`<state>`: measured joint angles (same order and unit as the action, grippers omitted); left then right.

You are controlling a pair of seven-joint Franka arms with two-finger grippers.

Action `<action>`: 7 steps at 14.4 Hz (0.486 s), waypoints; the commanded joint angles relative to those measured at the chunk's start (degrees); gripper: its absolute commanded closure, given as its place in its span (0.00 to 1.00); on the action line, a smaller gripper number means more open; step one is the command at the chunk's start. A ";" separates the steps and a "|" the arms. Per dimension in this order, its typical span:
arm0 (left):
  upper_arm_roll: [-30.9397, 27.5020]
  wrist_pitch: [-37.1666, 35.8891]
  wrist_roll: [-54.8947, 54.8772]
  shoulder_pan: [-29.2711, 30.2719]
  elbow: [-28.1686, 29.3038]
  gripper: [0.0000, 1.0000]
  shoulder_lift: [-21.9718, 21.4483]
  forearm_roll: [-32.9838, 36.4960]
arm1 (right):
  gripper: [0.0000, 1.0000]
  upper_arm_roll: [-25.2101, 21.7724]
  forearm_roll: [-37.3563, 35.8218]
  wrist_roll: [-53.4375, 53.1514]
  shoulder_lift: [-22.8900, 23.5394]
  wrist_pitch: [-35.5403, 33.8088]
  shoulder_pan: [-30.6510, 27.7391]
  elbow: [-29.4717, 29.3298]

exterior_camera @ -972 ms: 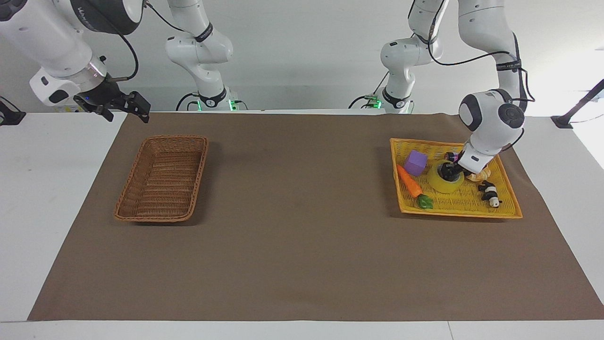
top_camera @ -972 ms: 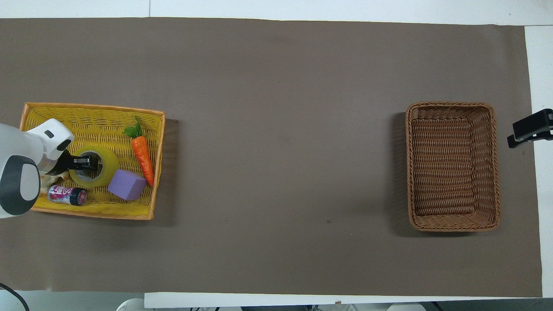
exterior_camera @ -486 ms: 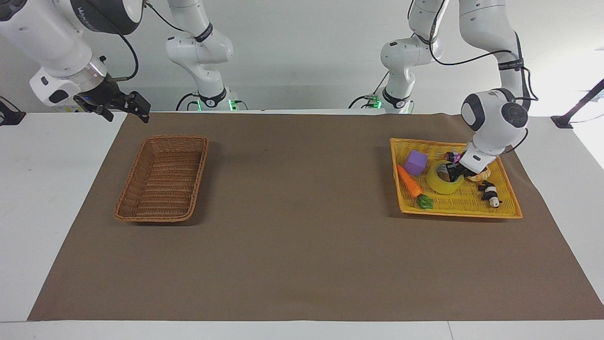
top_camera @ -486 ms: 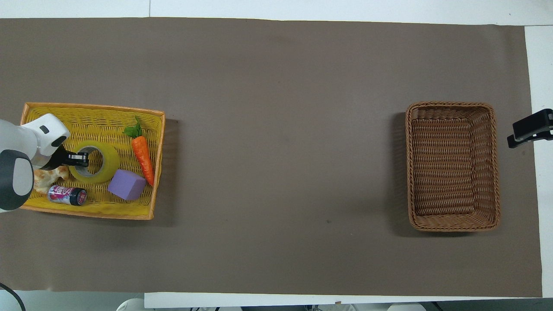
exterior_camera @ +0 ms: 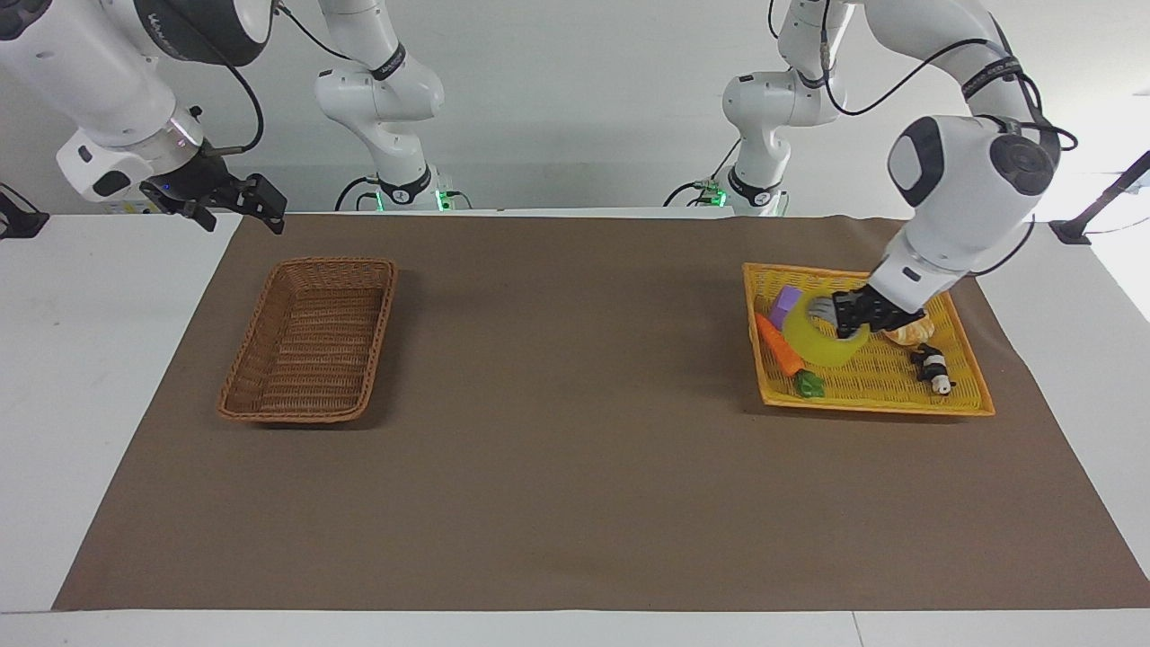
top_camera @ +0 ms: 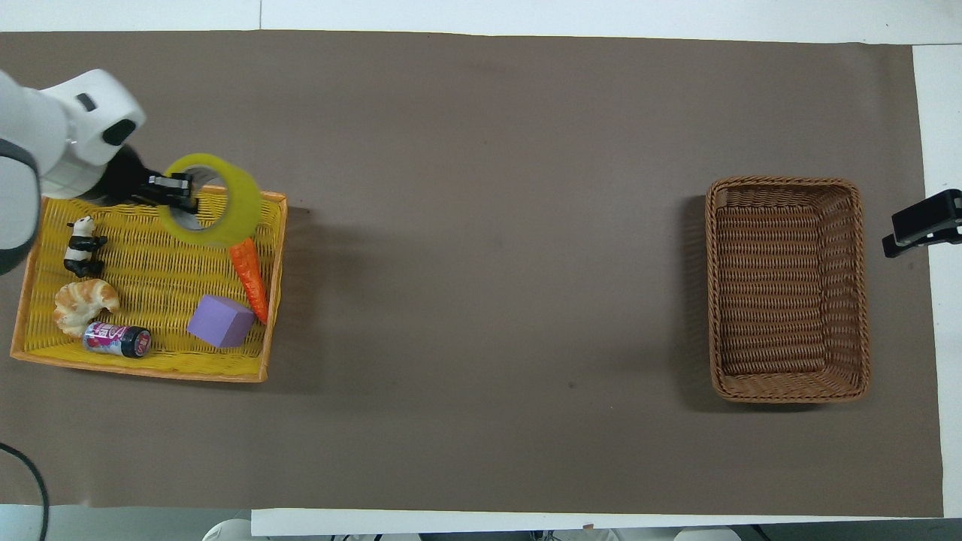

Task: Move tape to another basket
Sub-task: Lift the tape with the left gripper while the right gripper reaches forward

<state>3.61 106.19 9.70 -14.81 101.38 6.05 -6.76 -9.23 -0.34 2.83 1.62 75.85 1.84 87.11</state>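
While my left jaws (exterior_camera: pixel 843 316) stay clenched on the wall of the tape (exterior_camera: pixel 822 340), one finger inside the core, the roll hangs tilted in the air over the yellow tray (exterior_camera: pixel 970 395). Only the overhead view shows the tray's load in full: a panda figure (top_camera: pixel 78 246), a croissant (top_camera: pixel 84 303), a small can (top_camera: pixel 116 339), a purple block (top_camera: pixel 220 321) and a carrot (top_camera: pixel 249 276) whose leafy end the roll covers. From across the bench, my wrist and the roll hide part of the block and the can. My right jaws (exterior_camera: pixel 235 203) wait released, over the bench edge beside the brown wicker basket (exterior_camera: pixel 310 339), which lies well apart from the tray, toward the right arm's end; overhead shows only their tips (top_camera: pixel 924 222).
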 commanded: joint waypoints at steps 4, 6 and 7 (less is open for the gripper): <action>-0.98 4.37 18.51 -17.70 -1.80 1.00 1.68 -3.15 | 0.00 0.09 0.07 0.78 -1.44 0.88 -0.17 1.84; -1.06 6.04 18.69 -18.59 -1.71 1.00 1.68 -8.33 | 0.00 0.09 0.07 0.78 -1.44 0.88 -0.17 1.84; -0.98 6.05 18.69 -18.59 -1.80 1.00 1.68 -9.05 | 0.00 0.09 0.07 0.95 -1.44 0.70 -0.08 1.84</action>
<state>3.92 111.72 28.65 -33.06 100.73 7.63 -12.98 -9.23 -0.34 2.83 1.61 75.85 1.84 87.11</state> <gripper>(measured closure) 0.784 0.000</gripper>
